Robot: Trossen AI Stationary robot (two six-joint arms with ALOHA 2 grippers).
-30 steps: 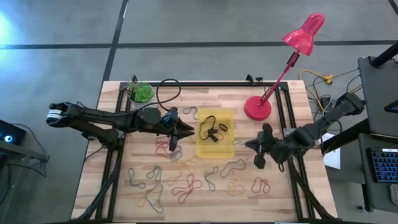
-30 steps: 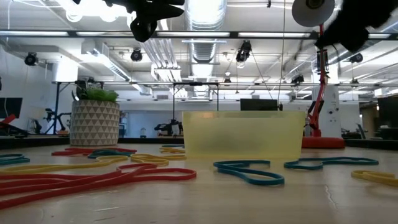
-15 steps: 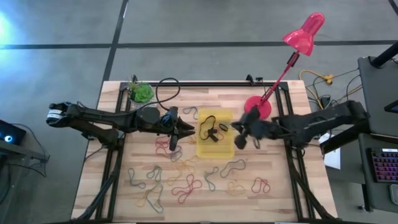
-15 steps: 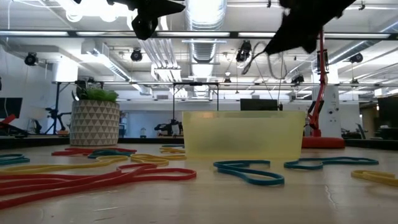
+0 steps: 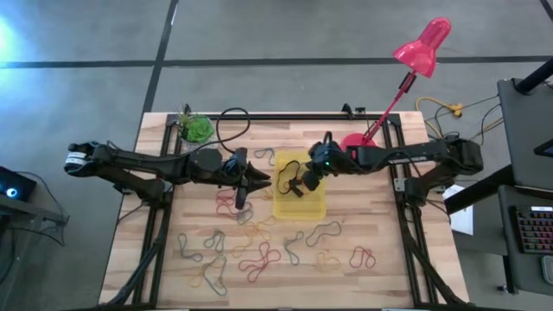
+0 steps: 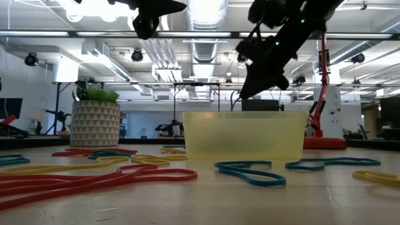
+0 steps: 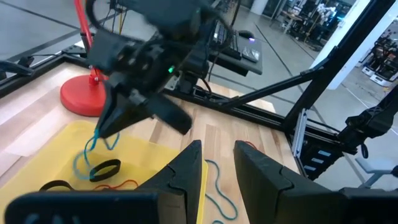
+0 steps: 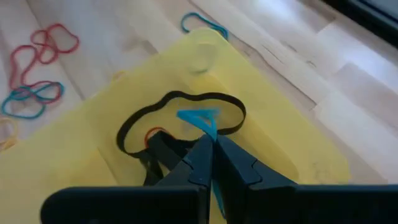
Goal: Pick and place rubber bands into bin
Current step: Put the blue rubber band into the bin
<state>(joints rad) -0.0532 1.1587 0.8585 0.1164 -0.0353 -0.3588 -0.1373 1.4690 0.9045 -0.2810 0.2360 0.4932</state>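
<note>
The yellow bin [image 5: 313,204] lies mid-table and holds black bands [image 8: 180,99] and a red one. Many coloured rubber bands [image 5: 251,255] lie on the wood near and left of it. My right gripper [image 5: 304,180] hangs over the bin's far half, shut on a blue rubber band [image 8: 198,117]. It also shows in the left wrist view [image 7: 109,127]. My left gripper [image 5: 259,183] hovers just left of the bin, open and empty [image 7: 219,168]. My right gripper pinches the blue band between its two fingertips [image 8: 205,146] at one spot on the loop. The fingers slant down from the table's right side. The band hangs slack below them [image 7: 92,148], and its lower end reaches into the bin.
A red desk lamp's base [image 5: 358,149] stands just right of the bin at the far side. A potted plant [image 5: 196,128] and a black cable loop [image 5: 232,121] are at the far left. Blue bands [image 6: 250,172] lie on the table near the bin.
My right gripper has swept from the table's right side toward the left and the far edge. It has come down over the bin with the blue band hanging from its shut fingers. My left arm has kept still.
</note>
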